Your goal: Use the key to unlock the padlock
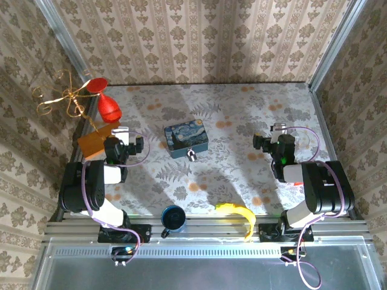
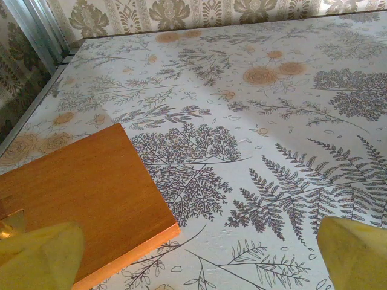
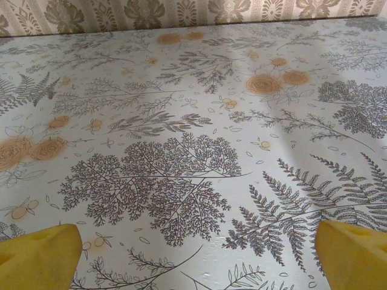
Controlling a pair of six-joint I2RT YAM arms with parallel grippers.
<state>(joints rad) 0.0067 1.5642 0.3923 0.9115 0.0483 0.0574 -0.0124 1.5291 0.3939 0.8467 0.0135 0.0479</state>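
Note:
The padlock [image 1: 191,155] is a tiny silvery lock lying at the near edge of a blue tin [image 1: 186,139] painted with a starry night, mid-table. The key is not to be made out in any view. My left gripper [image 1: 123,132] hovers left of the tin, open, its yellow fingertips [image 2: 42,257] wide apart over the patterned cloth with nothing between them [image 2: 199,260]. My right gripper [image 1: 279,128] stands right of the tin, also open [image 3: 196,260], its yellow fingertips [image 3: 354,254] spread above bare cloth. Both are well apart from the padlock.
An orange wooden block [image 2: 78,193] lies just under and left of the left gripper. A red cone with gold wire [image 1: 109,106] stands at the back left. A blue mug [image 1: 173,219] and a yellow banana [image 1: 239,214] sit near the front edge. Walls enclose the table.

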